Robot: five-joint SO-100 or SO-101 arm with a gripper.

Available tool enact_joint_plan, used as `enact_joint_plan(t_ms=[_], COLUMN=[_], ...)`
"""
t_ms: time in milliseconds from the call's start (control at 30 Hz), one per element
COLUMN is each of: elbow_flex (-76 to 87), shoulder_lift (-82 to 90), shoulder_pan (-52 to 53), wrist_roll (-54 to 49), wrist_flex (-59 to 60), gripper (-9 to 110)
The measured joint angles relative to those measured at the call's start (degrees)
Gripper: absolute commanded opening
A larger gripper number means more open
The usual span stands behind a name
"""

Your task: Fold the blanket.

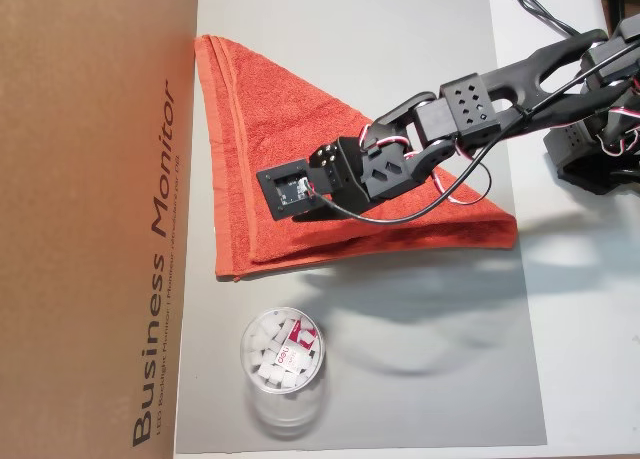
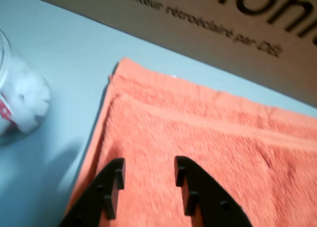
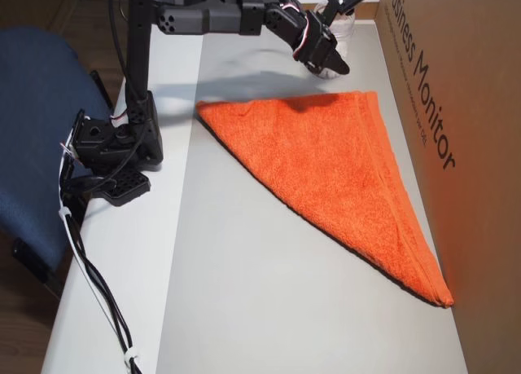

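Note:
The blanket (image 1: 260, 119) is an orange-red terry towel lying folded into a triangle on the grey mat (image 1: 420, 359). One long edge, with the woven band, runs along the cardboard box. In the other overhead view the blanket (image 3: 326, 154) stretches from beside the jar towards the near right. My gripper (image 2: 148, 165) hovers over the blanket (image 2: 208, 148) near its corner by the jar. It is open, its two black fingers apart with only cloth showing below them. In the overhead view the gripper (image 3: 332, 63) hangs above the blanket, towards its banded edge. My arm (image 1: 470, 104) reaches in from the right.
A tall brown cardboard box (image 1: 90, 219) printed "Business Monitor" borders the mat along the blanket's banded edge. A clear jar (image 1: 282, 354) of white pieces stands on the mat close to the blanket's corner. The arm's base (image 3: 114, 146) is clamped to the table's edge, beside a blue chair (image 3: 32, 105).

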Motion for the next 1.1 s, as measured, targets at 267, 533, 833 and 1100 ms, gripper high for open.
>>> enact_joint_plan(t_ms=[267,533,833,1100], elbow_flex=[5.9,14.2,22.4,30.6], shoulder_lift=[12.0,21.8,29.6,34.7], shoulder_pan=[2.3,8.3,15.3,20.3], wrist_roll=[0.5,0.4,0.2,-7.6], wrist_flex=[14.5,25.3,32.9,35.9], gripper=[9,8,0,0])
